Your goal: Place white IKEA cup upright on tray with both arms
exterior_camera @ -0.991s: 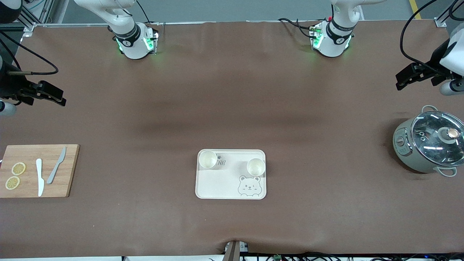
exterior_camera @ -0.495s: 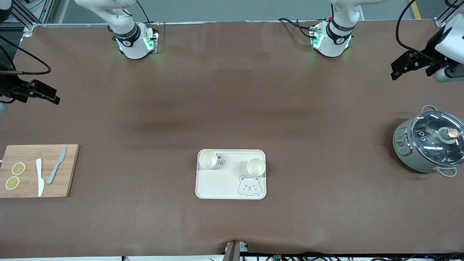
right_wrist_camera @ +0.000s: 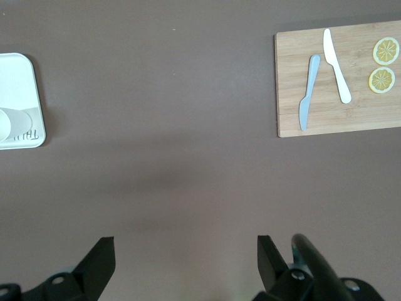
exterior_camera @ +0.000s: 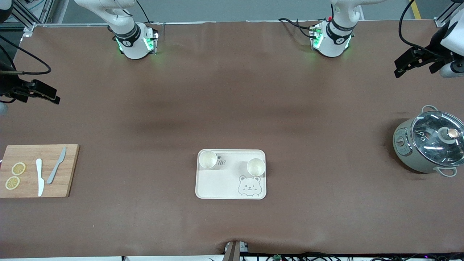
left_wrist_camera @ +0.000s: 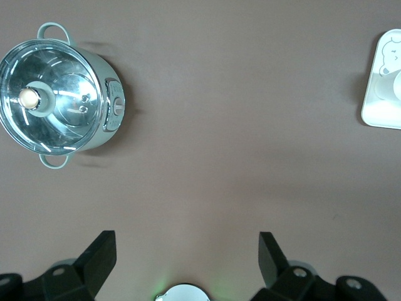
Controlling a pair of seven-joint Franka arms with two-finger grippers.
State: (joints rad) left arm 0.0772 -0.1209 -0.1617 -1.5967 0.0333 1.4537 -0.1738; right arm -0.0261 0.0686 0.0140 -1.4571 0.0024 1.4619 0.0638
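Observation:
The cream tray (exterior_camera: 231, 186) with the bear drawing lies in the middle of the table, near the front camera. Two white cups stand upright on it: one cup (exterior_camera: 208, 159) at the corner toward the right arm's end, the other cup (exterior_camera: 256, 166) by the rim toward the left arm's end. My left gripper (exterior_camera: 398, 69) hangs open and empty over the left arm's end of the table (exterior_camera: 232, 101). My right gripper (exterior_camera: 55, 98) hangs open and empty over the right arm's end. The wrist views show each gripper (left_wrist_camera: 186, 251) (right_wrist_camera: 185, 251) above bare table, with the tray (left_wrist_camera: 376, 116) (right_wrist_camera: 25, 81) at the picture's edge.
A grey pot (exterior_camera: 427, 145) with a glass lid stands at the left arm's end. A wooden cutting board (exterior_camera: 69, 170) holds two knives (exterior_camera: 40, 177) (exterior_camera: 56, 170) and two lemon slices (exterior_camera: 18, 168) (exterior_camera: 12, 182) at the right arm's end.
My left gripper has drifted away from the pot, toward the table edge where the bases stand. My right gripper shifted slightly outward, then held still. Cups and tray are unmoved.

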